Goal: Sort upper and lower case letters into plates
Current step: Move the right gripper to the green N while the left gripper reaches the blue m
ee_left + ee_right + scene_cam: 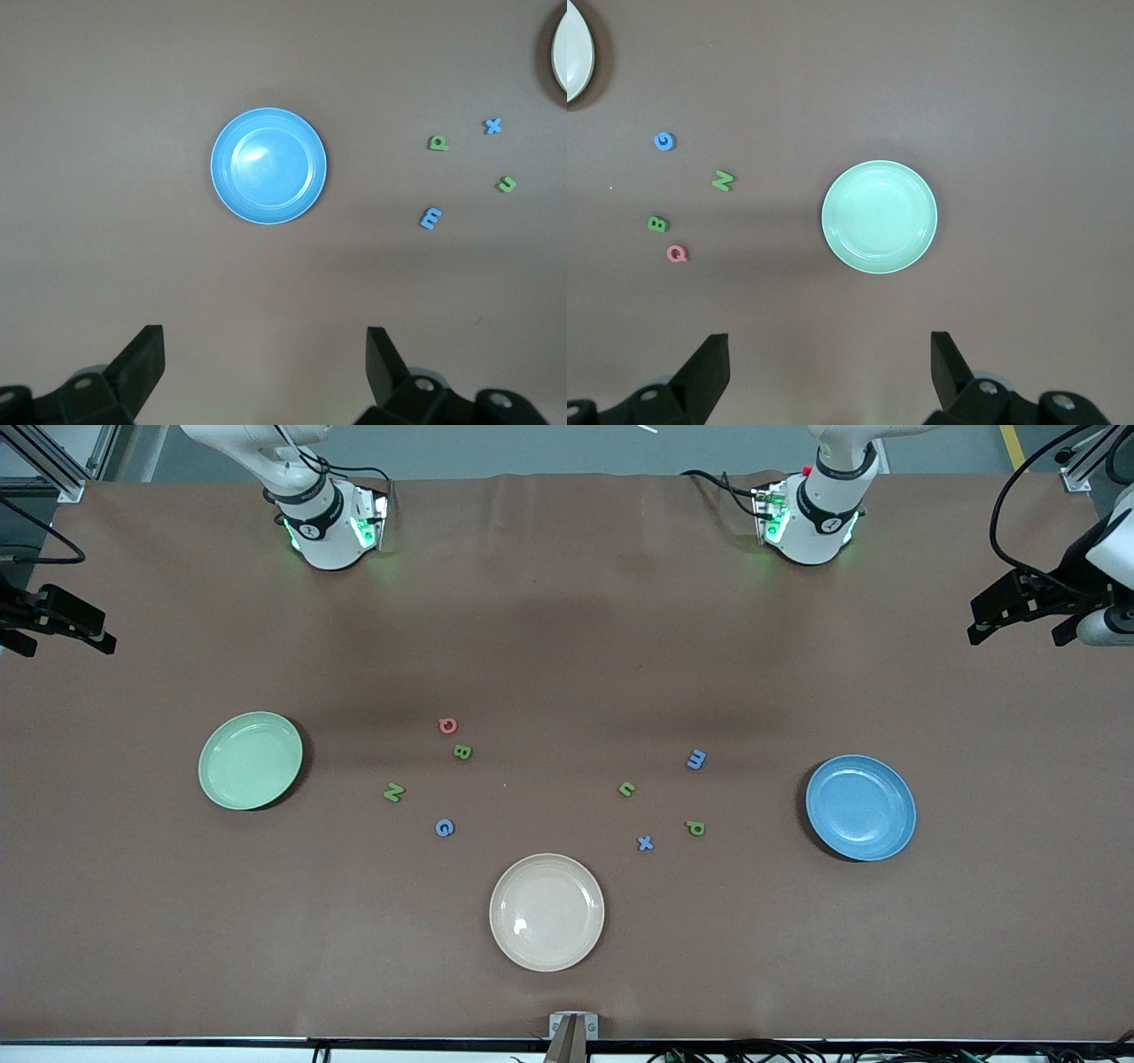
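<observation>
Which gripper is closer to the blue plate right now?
Left. The left gripper hangs open above the table beside the blue plate, at that arm's end. The right gripper hangs open by the green plate, at the right arm's end.

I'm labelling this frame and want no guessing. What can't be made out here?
- Cream plate: whole in the front view, but cut by the picture's edge in both wrist views.
- Left gripper and right gripper: each wrist view shows only the finger ends of the open jaws; the bottom edge cuts the rest.
- Front view: each gripper sits at a side edge, dark, its jaws unclear.
- Pink letter: too small to tell Q from O.
</observation>
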### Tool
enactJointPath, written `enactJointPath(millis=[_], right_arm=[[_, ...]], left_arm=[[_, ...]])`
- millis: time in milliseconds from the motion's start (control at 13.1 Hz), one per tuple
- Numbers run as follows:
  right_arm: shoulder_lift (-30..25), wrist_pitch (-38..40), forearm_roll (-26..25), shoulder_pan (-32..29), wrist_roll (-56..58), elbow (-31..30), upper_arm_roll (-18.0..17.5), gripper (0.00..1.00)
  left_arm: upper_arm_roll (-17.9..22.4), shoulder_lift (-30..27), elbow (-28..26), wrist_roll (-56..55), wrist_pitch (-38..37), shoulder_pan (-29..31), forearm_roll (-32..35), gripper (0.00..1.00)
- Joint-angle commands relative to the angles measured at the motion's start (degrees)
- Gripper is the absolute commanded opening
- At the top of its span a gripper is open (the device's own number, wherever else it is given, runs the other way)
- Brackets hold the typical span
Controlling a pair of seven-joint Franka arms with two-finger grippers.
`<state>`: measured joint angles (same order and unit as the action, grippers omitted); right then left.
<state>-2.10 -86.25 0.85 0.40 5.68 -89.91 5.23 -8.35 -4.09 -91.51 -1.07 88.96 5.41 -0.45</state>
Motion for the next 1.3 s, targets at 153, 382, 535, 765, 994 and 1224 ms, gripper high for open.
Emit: enactJointPath(millis=[153,382,535,765,994,1224], right_arm=[[-1.59,-0.68,-0.5,-0.13,-0.32,-1.76,-0.31,1.0],[-1.59,-0.68,-0.41,-0.13,-0.32,-1.76,-0.31,1.0],[-1.59,-0.68,-0.41,-0.05,-0.32,-1.68,-0.4,1.0],[-1.15,-0.85,0.11,0.22,-0.67,-0.62,-0.4,1.0],[0.86,-1.64,0.11,3.9,-1.11,-0.45,-0.4,1.0],[5.16,-1.64,0.11,7.15,-1.11,1.92,-0.4,1.0]], left_arm=[[0.09,0.14,1.25,0.54,-2.04,-0.04,-0.34,1.0],[-1.22,2.59,2.74,0.1,-2.12,-0.48,1.51,1.0],[-4.03,4.87,0.73,-3.92,-0.47,-0.48,1.25,1.0],[-9.56,6.02,-7.34,-15.5,11.02,-1.19,1.16,1.0],[-15.45,9.26,-15.08,-31.66,22.89,-1.28,1.68,1.0],[-17.66,13.75,-18.08,-48.53,29.68,-3.11,1.77,1.0]])
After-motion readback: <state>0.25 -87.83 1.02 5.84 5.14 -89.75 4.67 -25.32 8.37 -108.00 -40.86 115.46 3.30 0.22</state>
